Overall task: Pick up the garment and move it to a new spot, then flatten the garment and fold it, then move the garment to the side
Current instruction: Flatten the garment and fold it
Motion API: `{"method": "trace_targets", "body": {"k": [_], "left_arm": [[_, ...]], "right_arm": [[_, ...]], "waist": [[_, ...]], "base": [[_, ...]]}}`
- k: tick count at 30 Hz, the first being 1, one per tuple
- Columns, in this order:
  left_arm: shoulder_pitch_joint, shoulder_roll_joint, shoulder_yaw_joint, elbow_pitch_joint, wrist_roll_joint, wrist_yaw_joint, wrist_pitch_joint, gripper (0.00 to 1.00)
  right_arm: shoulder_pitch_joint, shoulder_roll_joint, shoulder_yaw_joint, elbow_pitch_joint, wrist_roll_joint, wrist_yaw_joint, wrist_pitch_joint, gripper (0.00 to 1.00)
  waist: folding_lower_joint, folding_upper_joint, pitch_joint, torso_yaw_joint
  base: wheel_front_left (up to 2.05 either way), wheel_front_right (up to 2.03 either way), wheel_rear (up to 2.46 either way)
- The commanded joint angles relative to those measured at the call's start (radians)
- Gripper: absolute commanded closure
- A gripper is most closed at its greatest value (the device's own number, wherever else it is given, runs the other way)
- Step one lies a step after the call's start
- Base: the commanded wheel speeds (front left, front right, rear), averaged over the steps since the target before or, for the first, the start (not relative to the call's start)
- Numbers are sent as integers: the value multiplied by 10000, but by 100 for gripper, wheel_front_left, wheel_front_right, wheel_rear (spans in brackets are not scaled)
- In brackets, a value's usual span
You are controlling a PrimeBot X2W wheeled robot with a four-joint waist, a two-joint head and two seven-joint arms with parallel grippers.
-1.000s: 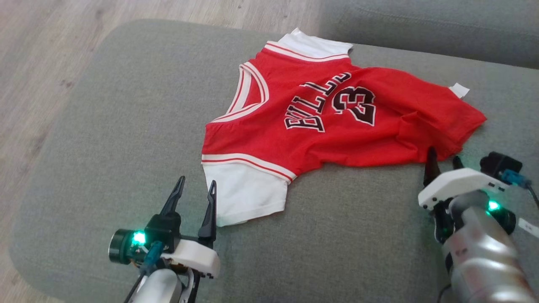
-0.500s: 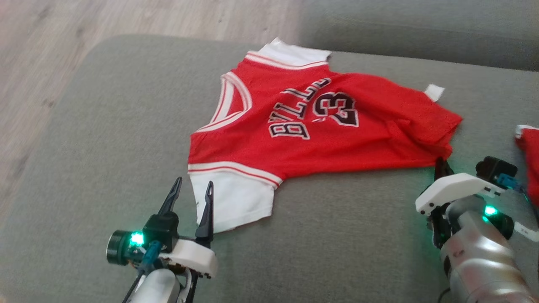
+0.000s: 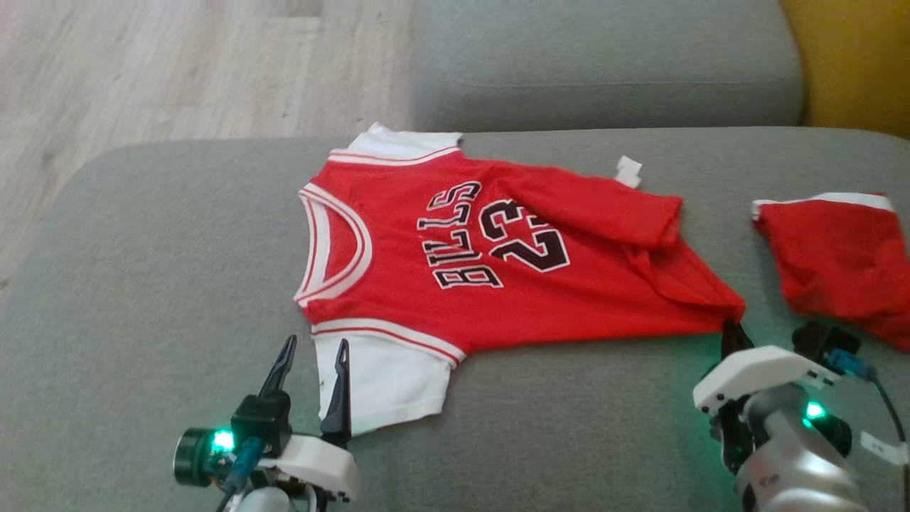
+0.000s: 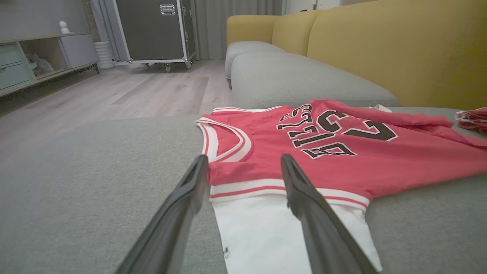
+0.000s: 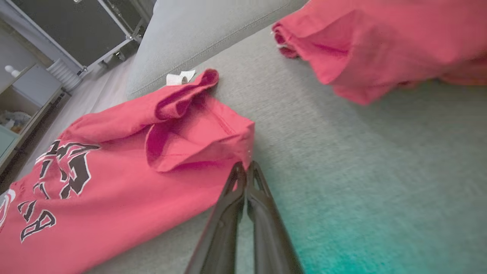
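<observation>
Two red pieces lie on the grey sofa seat (image 3: 142, 299) I'm working over: the jersey (image 3: 498, 263) with "BULLS 23" across its chest, spread near the middle of the seat, and a smaller red bundle (image 3: 839, 263) well apart from it toward the seat's right edge. The jersey lies collar toward the left edge and hem toward the right, one white sleeve (image 3: 384, 377) pointing at the near edge and the other at the far edge, beside a second grey cushion (image 3: 604, 64). Its far hem corner is folded back over the body, with a white label (image 3: 628, 171) poking out. My right jaws are pressed fully together, their fingers (image 5: 228, 213) pinching the near hem corner, where the cloth draws to a point. My left jaws stand wide open with nothing in them, low by the near edge: one finger (image 4: 179, 213) over bare seat, the other over the near sleeve.
</observation>
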Motion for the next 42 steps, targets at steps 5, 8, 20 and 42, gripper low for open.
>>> {"method": "trace_targets", "body": {"k": [5, 8, 20, 42], "left_arm": [[-176, 89, 336, -238, -68, 75, -148, 0], [-131, 74, 329, -219, -89, 80, -155, 0], [-130, 119, 288, -322, -89, 88, -169, 0], [-30, 85, -316, 162, -195, -141, 1099, 0]], "right_arm": [[717, -14, 337, -883, 494, -9, -138, 100], [1071, -14, 237, -1115, 637, -9, -138, 84], [1692, -14, 1826, -5163, 130, -9, -139, 0], [5096, -14, 2765, -10317, -1229, -9, -139, 0]], "waist": [[2, -1, -326, -477], [2, -1, -416, -524], [2, -1, -515, -407], [2, -1, -195, -231]], "base": [[0, 0, 0], [0, 0, 0], [0, 0, 0], [0, 0, 0]]}}
